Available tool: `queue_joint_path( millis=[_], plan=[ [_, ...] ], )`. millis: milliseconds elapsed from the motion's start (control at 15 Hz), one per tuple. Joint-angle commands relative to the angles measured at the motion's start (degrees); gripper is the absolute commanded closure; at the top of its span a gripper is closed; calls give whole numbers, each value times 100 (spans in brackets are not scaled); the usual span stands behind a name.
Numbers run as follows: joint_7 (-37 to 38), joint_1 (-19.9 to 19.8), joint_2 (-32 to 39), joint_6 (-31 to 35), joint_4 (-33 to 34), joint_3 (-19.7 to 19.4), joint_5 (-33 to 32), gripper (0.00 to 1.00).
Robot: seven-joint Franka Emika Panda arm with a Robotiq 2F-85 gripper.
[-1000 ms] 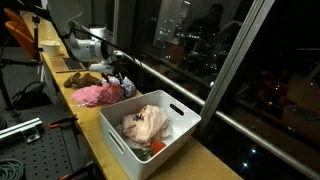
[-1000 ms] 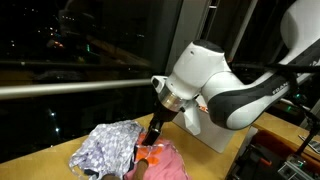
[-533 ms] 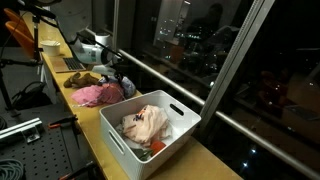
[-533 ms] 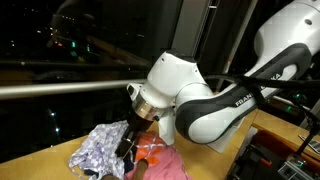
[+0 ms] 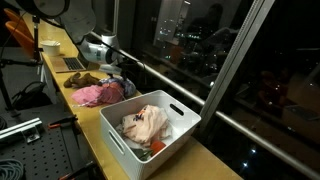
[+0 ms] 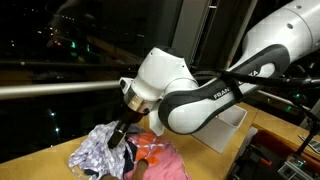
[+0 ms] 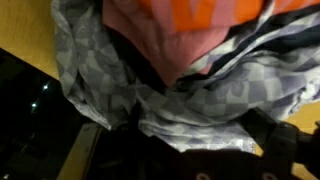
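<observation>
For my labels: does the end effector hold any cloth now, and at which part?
Nothing is held. The end effector is open, down at the grey checkered cloth beside the pink cloth.

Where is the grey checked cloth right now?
In an exterior view the grey checked cloth lies on the wooden counter, toward the picture's left of the pink garment, with the hand right over its edge.

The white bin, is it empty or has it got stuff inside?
Not empty: the white bin holds crumpled pale clothes.
</observation>
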Motion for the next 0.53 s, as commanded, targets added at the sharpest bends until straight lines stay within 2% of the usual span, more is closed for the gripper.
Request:
queue_joint_path(
  millis=[0,333,400,467],
  plan=[
    [-340,-53,371,-162,479,94,276,0],
    [-506,-66,846,-166,742,240,502,0],
    [-534,-78,915,-166,776,267,532,25],
    [-566,-86,982,-177,825,280,560,26]
  ],
)
